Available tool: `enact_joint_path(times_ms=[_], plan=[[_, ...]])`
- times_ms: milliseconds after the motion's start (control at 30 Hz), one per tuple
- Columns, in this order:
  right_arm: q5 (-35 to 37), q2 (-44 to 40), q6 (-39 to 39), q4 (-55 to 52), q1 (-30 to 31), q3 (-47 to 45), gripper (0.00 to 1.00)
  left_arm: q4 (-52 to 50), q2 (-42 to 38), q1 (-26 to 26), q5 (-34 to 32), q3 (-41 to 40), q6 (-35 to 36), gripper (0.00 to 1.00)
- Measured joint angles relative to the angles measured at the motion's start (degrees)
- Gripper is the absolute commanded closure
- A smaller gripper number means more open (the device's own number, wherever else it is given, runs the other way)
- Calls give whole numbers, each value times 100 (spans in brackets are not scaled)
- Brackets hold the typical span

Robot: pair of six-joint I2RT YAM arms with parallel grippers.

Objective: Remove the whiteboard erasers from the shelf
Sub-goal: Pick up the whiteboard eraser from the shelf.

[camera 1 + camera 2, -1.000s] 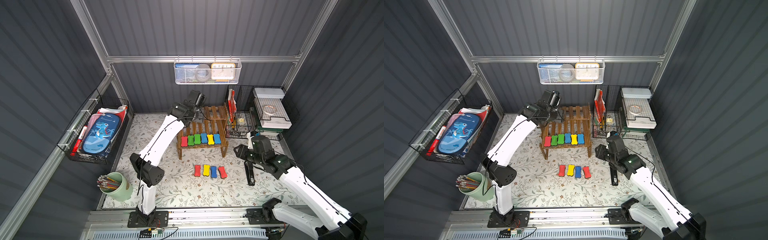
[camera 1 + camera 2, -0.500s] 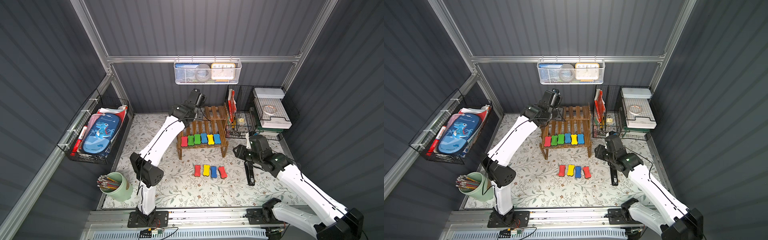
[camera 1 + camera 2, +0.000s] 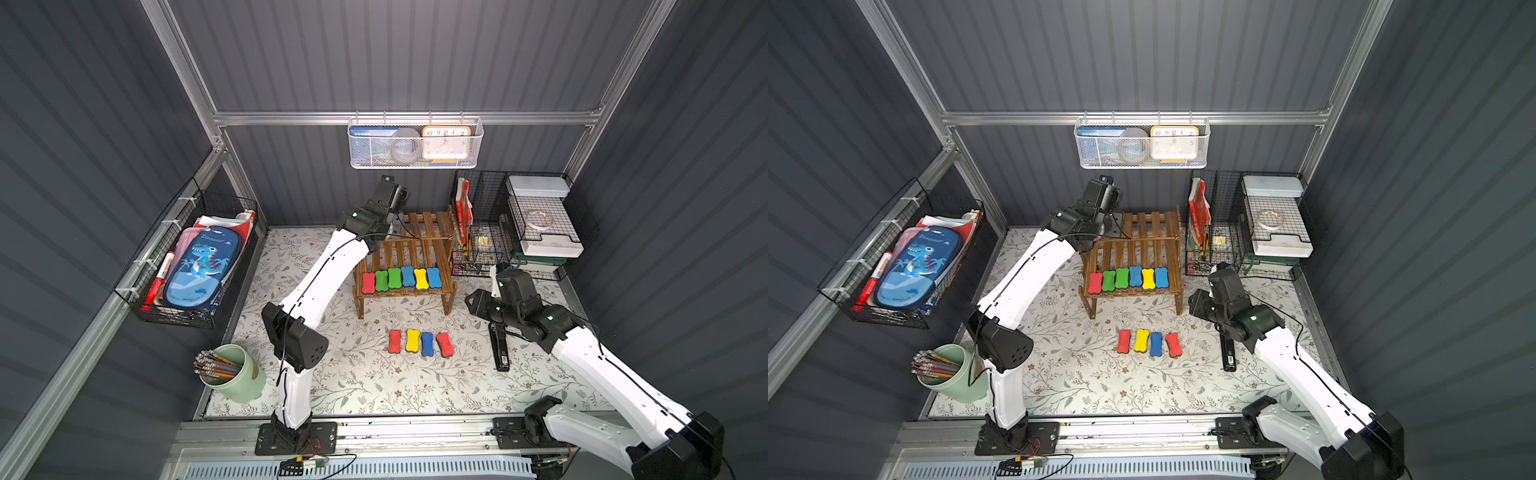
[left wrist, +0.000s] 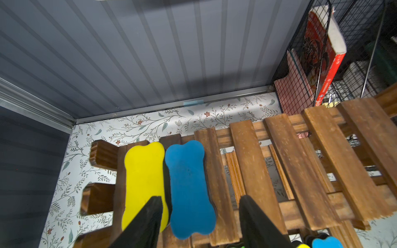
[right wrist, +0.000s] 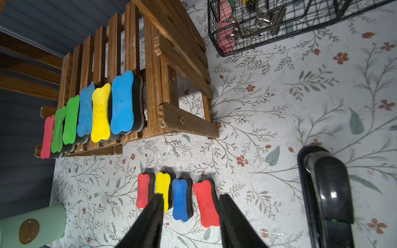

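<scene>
Left tool [image 4: 198, 198] sits over the top tier of the shelf [image 3: 428, 226], fingers apart, not gripping anything. A blue eraser [image 4: 189, 189] lies flat on the slats right between its fingers, and a yellow eraser [image 4: 142, 182] lies touching it, partly under one fingertip. Can't tell if that finger actually touches it. On the lower tier, below and in front of that tool, a row of six erasers [image 3: 401, 279] is packed side by side: red, green, green, blue, yellow, blue. Over to the right, the right tool [image 5: 190, 195] hovers with fingers apart too, empty. Four erasers [image 5: 180, 199] sit on the desk [image 3: 353, 386] just ahead of it: red, yellow, blue, red. A black stapler [image 5: 328, 193] lies on the desk off to that tool's side.
</scene>
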Motion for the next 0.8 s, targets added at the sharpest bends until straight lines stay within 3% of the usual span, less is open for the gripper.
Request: enact_joint_path(times_ms=[800], plan=[[22,0,-2,2,-35,0,54,33,116,33,-162,-50,-118,40]])
